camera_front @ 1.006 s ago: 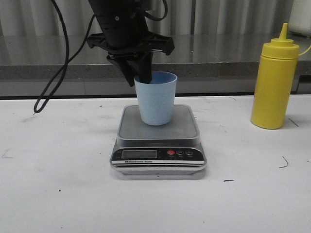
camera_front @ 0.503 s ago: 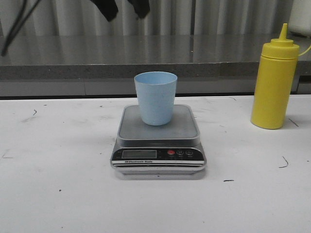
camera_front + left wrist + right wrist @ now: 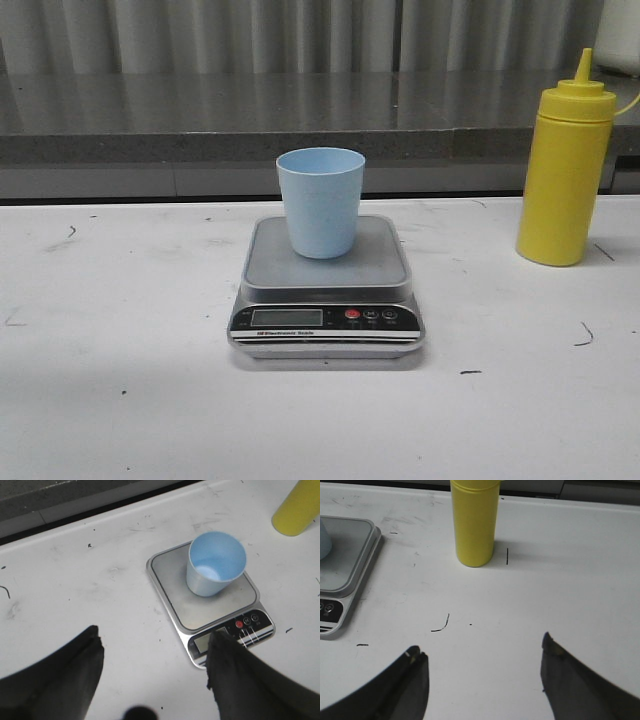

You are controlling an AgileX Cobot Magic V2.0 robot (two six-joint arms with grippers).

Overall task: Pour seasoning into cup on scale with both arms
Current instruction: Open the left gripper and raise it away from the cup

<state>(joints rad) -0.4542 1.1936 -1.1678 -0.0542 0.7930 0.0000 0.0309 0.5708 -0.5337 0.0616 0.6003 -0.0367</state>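
Note:
The pale blue cup (image 3: 320,202) stands upright and empty on the steel platform of the silver-grey scale (image 3: 370,260) at the table's middle. The yellow seasoning bottle (image 3: 564,165) stands upright at the right, capped. Neither arm shows in the front view. In the left wrist view the cup (image 3: 216,564) sits on the scale (image 3: 170,580), and my left gripper (image 3: 152,637) hangs open and empty high above the table, nearer than the scale. In the right wrist view my right gripper (image 3: 482,647) is open and empty above bare table, with the bottle (image 3: 474,521) ahead and the scale (image 3: 350,545) off to one side.
A grey ledge (image 3: 150,120) and a dark strip run along the table's far edge. Small black marks dot the white tabletop (image 3: 120,400). A yellow cable end shows behind the bottle at the right edge.
The left arm, which stood at the cup's rim a second ago, has risen and left the front view. The cup stays on the scale. The bottle has not moved.

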